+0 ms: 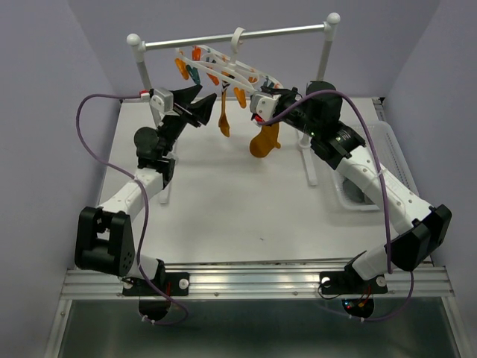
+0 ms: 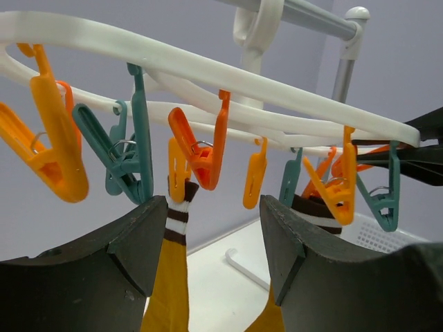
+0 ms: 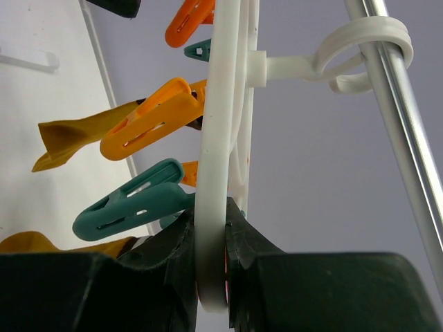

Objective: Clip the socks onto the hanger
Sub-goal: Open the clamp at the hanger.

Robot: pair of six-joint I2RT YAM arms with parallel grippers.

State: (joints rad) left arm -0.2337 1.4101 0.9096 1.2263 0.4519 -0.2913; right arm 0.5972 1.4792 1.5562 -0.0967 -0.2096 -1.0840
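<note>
white hanger (image 2: 208, 69), mustard socks (image 2: 169, 283) — dark-striped

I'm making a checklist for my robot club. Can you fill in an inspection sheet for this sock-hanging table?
Surface: white table, nothing spilled that I can see.
Job's things: hanger hooked on the rail. A striped mustard sock and a second mustard sock are clipped on. Grey socks not clearly seen.
Clutter: clear basket at the table's right side.
Grippers: left gripper open just below the clips. Right gripper shut on the hanger's frame.
Cables: purple cables loop off both arms.
Surroundings: rail stand, plain pale walls.
</note>
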